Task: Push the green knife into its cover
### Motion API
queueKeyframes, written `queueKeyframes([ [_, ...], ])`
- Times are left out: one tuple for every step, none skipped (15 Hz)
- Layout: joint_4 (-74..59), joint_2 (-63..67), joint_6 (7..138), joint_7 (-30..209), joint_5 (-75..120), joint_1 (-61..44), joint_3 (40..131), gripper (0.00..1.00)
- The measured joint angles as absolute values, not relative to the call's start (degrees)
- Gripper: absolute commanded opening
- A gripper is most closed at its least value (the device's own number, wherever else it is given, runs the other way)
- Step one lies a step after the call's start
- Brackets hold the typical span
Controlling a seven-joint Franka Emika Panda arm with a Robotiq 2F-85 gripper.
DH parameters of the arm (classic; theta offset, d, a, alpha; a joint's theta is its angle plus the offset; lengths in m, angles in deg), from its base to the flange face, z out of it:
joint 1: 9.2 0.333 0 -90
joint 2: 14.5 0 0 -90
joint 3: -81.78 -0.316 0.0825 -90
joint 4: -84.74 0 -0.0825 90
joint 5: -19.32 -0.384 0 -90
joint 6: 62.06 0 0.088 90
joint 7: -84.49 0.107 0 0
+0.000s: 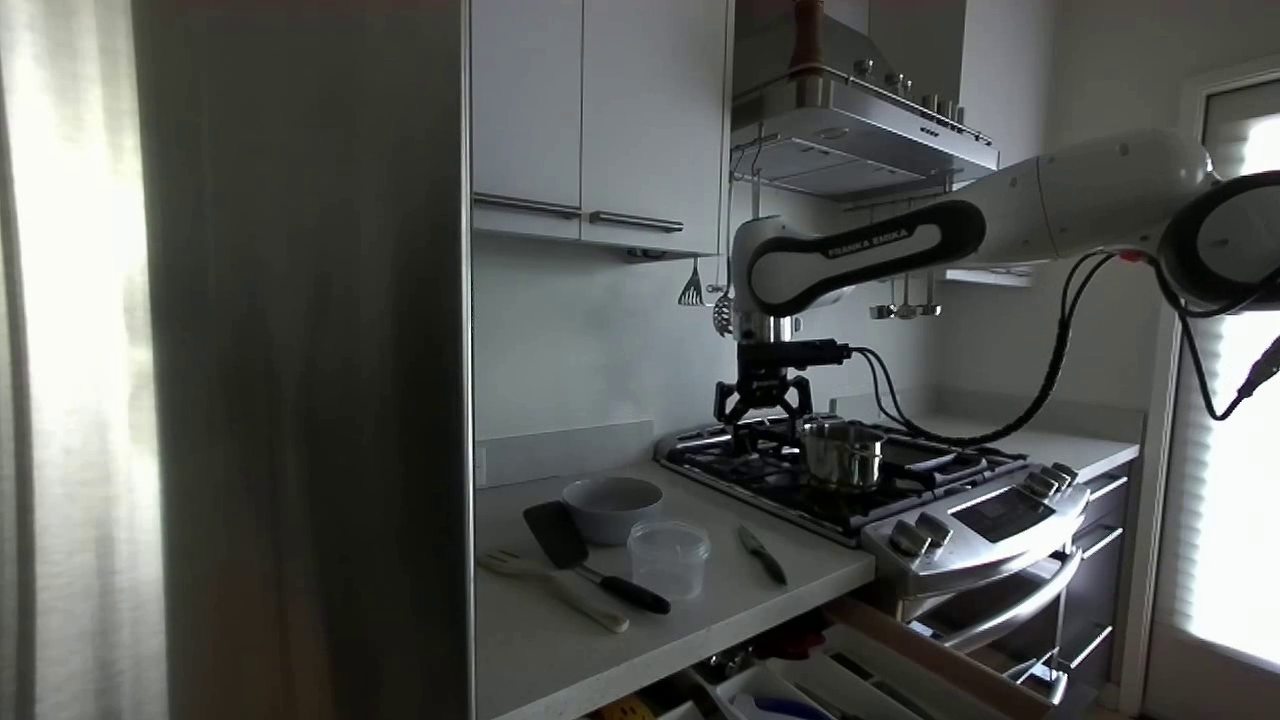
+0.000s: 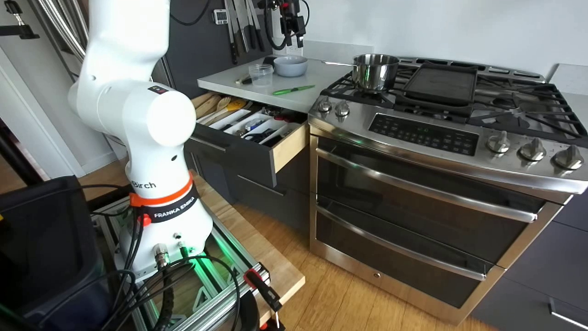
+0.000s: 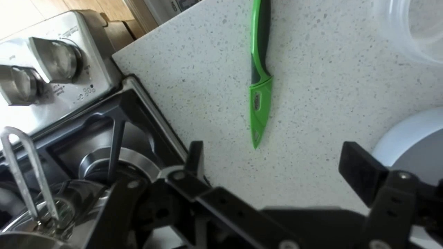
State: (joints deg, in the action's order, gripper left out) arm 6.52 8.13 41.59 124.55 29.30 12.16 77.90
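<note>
The green knife (image 3: 262, 34) lies flat on the counter in the wrist view, its handle green and dark grey. Its green cover (image 3: 261, 107) encloses the blade, with the cover's mouth close up against the handle. Whether a thin gap remains there I cannot tell. In both exterior views the knife (image 1: 763, 556) (image 2: 293, 90) shows small, near the counter's front edge by the stove. My gripper (image 3: 272, 148) is open above the counter, nothing between its fingers. The cover's tip points towards the space between them, and the gripper is apart from knife and cover.
A clear tub (image 2: 261, 74) and a grey bowl (image 2: 291, 66) stand beside the knife. A spatula (image 1: 557, 535) and a wooden fork (image 1: 560, 585) lie farther along. On the stove is a steel pot (image 2: 375, 73). An open drawer (image 2: 248, 149) juts out below the counter.
</note>
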Motion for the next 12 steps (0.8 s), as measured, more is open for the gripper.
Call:
queueKeyframes([
  [6.5, 7.1, 41.3, 124.3, 29.8, 12.2, 77.8, 1.0],
  [6.5, 6.1, 41.0, 124.0, 30.3, 12.2, 77.7, 1.0],
  [6.5, 5.1, 40.8, 123.7, 30.8, 12.3, 77.7, 1.0],
  [6.5, 4.1, 40.5, 123.5, 31.4, 12.6, 77.6, 1.0],
  [6.5, 3.2, 39.8, 123.1, 31.9, 12.8, 77.5, 1.0],
  [6.5, 2.4, 39.2, 122.7, 32.1, 13.1, 77.4, 1.0],
  [6.5, 1.9, 38.9, 122.6, 32.2, 13.3, 77.4, 1.0],
  [6.5, 1.6, 38.8, 122.6, 32.3, 13.4, 77.4, 1.0],
  [6.4, 1.6, 38.8, 122.5, 32.3, 13.4, 77.4, 1.0],
  [6.4, 1.6, 38.8, 122.5, 32.4, 13.4, 77.4, 1.0],
  [6.3, 1.6, 38.8, 122.5, 32.4, 13.4, 77.4, 1.0],
  [6.3, 1.7, 38.8, 122.5, 32.4, 13.4, 77.4, 1.0],
])
